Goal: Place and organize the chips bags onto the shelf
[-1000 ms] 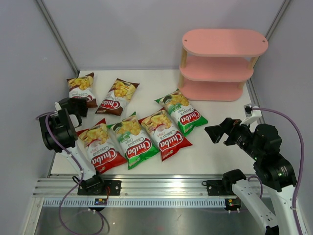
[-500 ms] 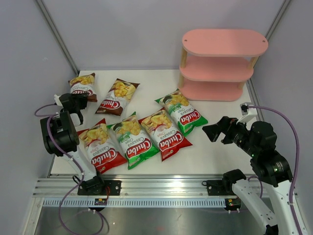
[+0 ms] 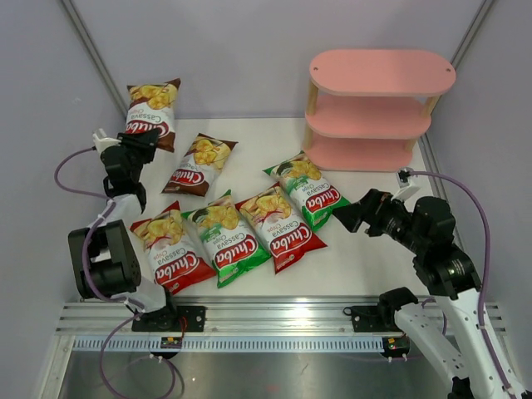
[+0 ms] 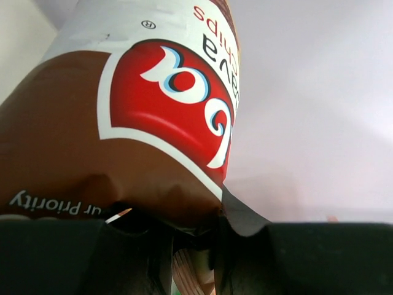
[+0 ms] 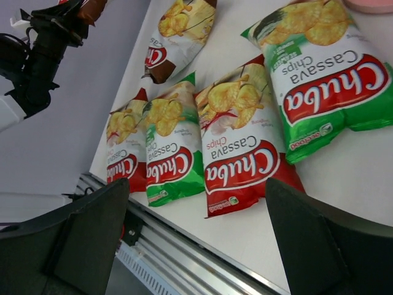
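My left gripper is shut on the bottom edge of a brown chips bag and holds it upright in the air at the far left; that bag fills the left wrist view. A second brown bag lies flat near the back. A red bag, a green bag, a red bag and a green bag lie in a row across the table. The pink shelf stands at the back right, its boards bare. My right gripper hangs open above the table, right of the row.
The right wrist view looks down on the red bag and green bag between its wide fingers. A metal rail runs along the near table edge. Grey walls close in the left and right sides.
My left gripper closed on the brown bag at the far left and lifted it off the table into the air. The right arm shifted slightly leftward, still open.
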Available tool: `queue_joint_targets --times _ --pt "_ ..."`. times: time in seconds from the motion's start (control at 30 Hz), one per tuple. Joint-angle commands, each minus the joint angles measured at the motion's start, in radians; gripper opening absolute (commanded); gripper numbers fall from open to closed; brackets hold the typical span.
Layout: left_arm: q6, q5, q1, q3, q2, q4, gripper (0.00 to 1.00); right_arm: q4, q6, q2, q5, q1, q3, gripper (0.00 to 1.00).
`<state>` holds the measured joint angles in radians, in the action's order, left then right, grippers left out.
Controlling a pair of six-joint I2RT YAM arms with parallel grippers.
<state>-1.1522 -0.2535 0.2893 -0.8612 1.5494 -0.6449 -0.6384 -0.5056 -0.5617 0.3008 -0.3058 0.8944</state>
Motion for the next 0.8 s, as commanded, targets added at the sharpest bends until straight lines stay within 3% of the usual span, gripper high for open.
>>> queue_joint_targets --times 0.0,0.23,0.4,0.63,0.77 --pt "0.003 -0.063 -0.094 0.027 -0.155 -0.11 0.03 0.23 -0.137 -0.05 0.151 -0.004 -0.032 0.99" --pt "-0.014 -0.034 -0.282 0.189 -0.452 -0.036 0.03 0.725 -0.378 -0.187 0.328 -0.004 -0.094 0.99" --pt "0.0 -0.009 -0.44 0.241 -0.676 0.046 0.03 0.937 -0.438 -0.355 0.396 -0.019 -0.058 0.99" --pt "-0.029 -0.056 -0.576 0.226 -0.749 0.014 0.03 1.189 -0.389 -0.533 0.291 -0.17 -0.023 0.99" --pt "0.002 -0.006 -0.724 0.197 -0.732 0.027 0.03 1.301 -0.34 -0.602 0.222 -0.269 0.006 0.99"
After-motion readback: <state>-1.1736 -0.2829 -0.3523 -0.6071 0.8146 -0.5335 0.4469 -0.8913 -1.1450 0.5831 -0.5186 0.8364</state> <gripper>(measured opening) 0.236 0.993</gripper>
